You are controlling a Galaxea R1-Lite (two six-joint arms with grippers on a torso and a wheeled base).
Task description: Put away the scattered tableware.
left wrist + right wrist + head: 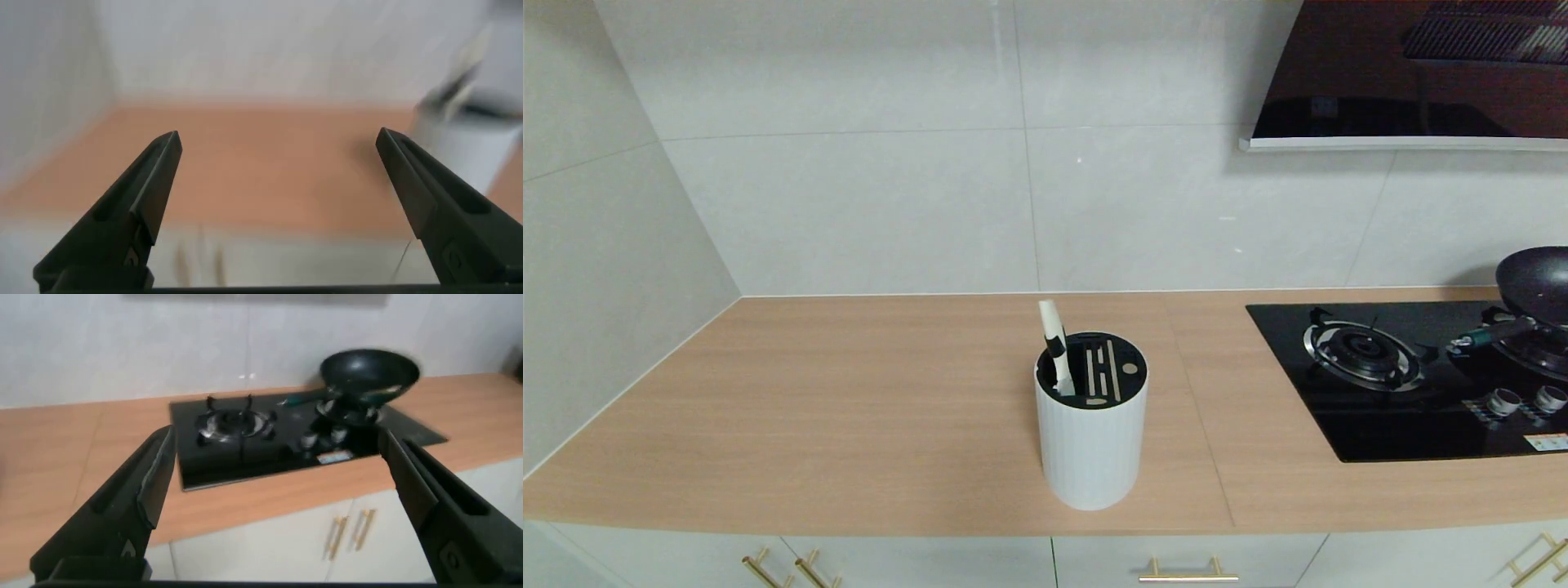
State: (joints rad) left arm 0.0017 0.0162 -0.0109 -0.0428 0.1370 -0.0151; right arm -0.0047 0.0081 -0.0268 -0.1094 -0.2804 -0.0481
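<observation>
1. Black-fingered, the left hand stood wide open with nothing between its jaws. It hung off the front edge of the table, well apart from the holder and on the robot's side of it.
2. Equally spread and empty, the right hand was also held back off the table's front edge. It was well apart from the holder, on the side where the stove lay, and it faced the stove.
3. White and ribbed, the holder stood upright near the table's front edge, its black top cut with slots. One utensil, a white handle with black bands, stood in a slot at the holder's left rim. It leaned slightly and touched neither hand.
4. Judged from that, the putting-away step looked done for this piece. The one item of tableware I could make out was already lodged in the holder, so the task seemed at or near its end.
5. The next move, as I judged it, called for a look for any other loose piece. If one turned up, the nearer hand would need to come over it open, close on its handle and bring it upright above a free slot in the holder. With none, both hands needed only to keep off the holder so as not to tip it.
6. Right of the holder lay the stove, with a dark pan on the burner farthest from the holder.
</observation>
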